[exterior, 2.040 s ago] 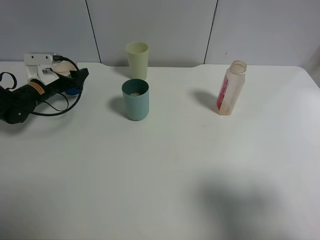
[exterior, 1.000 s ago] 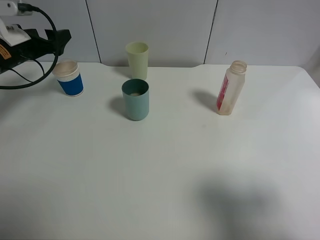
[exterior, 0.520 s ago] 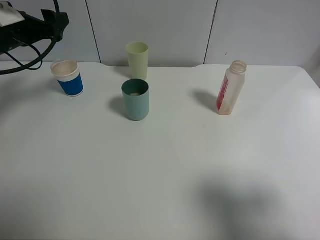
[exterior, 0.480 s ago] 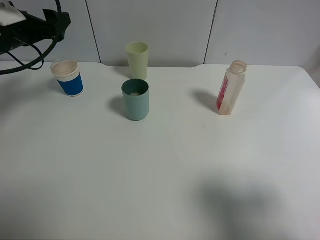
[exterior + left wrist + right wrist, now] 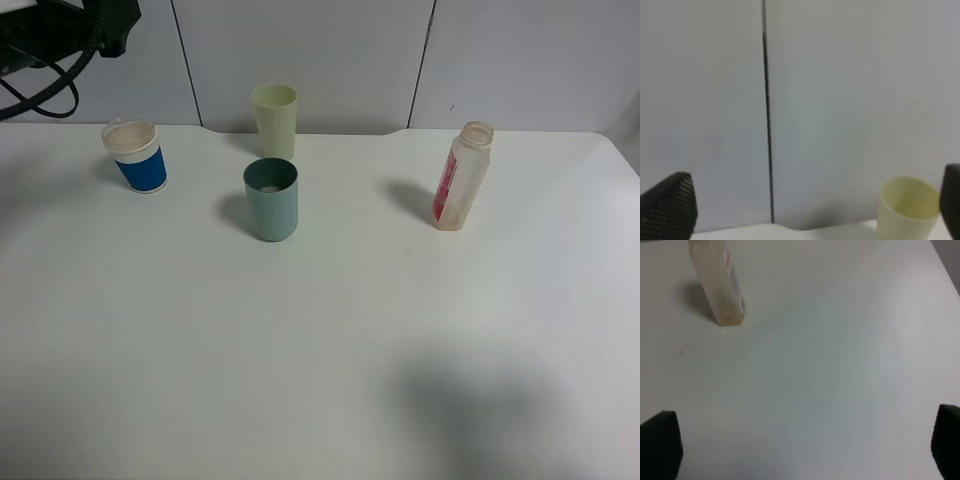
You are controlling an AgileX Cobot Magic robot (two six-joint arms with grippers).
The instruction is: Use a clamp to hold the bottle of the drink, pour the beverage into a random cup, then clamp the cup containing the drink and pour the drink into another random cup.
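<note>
Both grippers stand wide open and hold nothing: the left gripper (image 5: 805, 210) is raised in the air facing the wall and the yellow cup (image 5: 907, 207), the right gripper (image 5: 805, 450) hovers over bare table (image 5: 330, 350) well apart from the bottle (image 5: 717, 282). The bottle (image 5: 460, 177) and blue-and-white cup (image 5: 137, 157) stand upright on the table, and the teal cup (image 5: 271, 198) shows something pale inside, so both pours look done with nothing left but pulling the arms away

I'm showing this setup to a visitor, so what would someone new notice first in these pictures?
Probably the blue-and-white cup at the table's far left, the brightest colour there, and the pale-peach bottle with its pink-red label, uncapped, far right. Between them a teal tumbler stands just in front of a pale yellow-green tumbler. The black left arm hangs in the top left corner, above the blue-and-white cup.
</note>
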